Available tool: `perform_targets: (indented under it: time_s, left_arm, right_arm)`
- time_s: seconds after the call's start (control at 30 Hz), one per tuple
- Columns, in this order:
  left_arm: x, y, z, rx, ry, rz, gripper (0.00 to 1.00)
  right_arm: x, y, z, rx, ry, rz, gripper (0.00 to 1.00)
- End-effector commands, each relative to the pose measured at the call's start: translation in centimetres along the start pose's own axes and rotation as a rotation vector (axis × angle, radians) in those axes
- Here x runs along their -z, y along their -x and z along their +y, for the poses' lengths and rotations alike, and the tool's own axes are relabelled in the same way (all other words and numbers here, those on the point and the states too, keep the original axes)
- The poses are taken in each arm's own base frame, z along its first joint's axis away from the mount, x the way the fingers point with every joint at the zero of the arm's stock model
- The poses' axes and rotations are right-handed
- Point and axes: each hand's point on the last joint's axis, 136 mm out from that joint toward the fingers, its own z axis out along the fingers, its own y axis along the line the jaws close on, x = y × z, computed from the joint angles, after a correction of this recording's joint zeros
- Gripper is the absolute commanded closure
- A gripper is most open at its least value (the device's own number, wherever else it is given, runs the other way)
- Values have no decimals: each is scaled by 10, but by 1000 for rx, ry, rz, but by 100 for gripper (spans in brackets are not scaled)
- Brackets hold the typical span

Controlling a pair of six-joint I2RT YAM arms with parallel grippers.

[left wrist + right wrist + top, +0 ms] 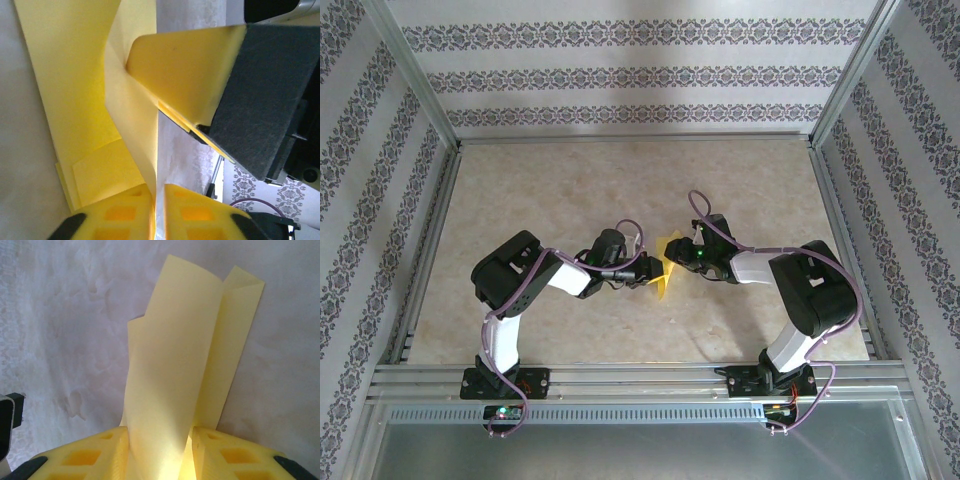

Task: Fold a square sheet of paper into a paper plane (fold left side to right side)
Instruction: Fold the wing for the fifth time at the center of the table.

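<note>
Losing the half-made fold looks like the main danger. The square sheet of paper (172,350) stands up off the table (560,190) between the two arms, bowed and loosely doubled rather than pressed flat. If the sheet is not held firmly until the left side is laid squarely over the right, the springy layers could spread apart or slide askew, and the crease would come out crooked. A pull from both sides at once could also tear or crumple such thin paper, since the grippers sit just beside each other on it. The right gripper (160,432) has its jaws partly apart and standing around the curled bundle of layers, which fills the gap between its yellow fingers (100,450). The left gripper (158,192) has its jaws almost together, with a thin slit between them. One layer of the sheet runs down into that slit against one finger, but whether it is pinched or merely lying there cannot be told.
</note>
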Motion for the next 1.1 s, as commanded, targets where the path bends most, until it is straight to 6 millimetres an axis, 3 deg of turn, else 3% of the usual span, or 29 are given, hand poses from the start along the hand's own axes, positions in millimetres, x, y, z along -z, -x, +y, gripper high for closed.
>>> perform_targets:
  time_s: [0.0,0.17,0.6,1.07]
  left_arm:
    - [7,8,1,-7,-19,-23,81]
    - [15,13,5,-6,-3,-40,78]
    - [6,25,-3,-28,-8,-29,70]
    - [5,28,21,-31,109,-28,88]
  right_arm:
    - [-11,-8,-10,6,-42,22,60]
    - [-11,-9,-9,10,-40,23,60]
    - [-10,-10,-8,16,-41,25,60]
    - [-10,-11,-7,22,-43,27,61]
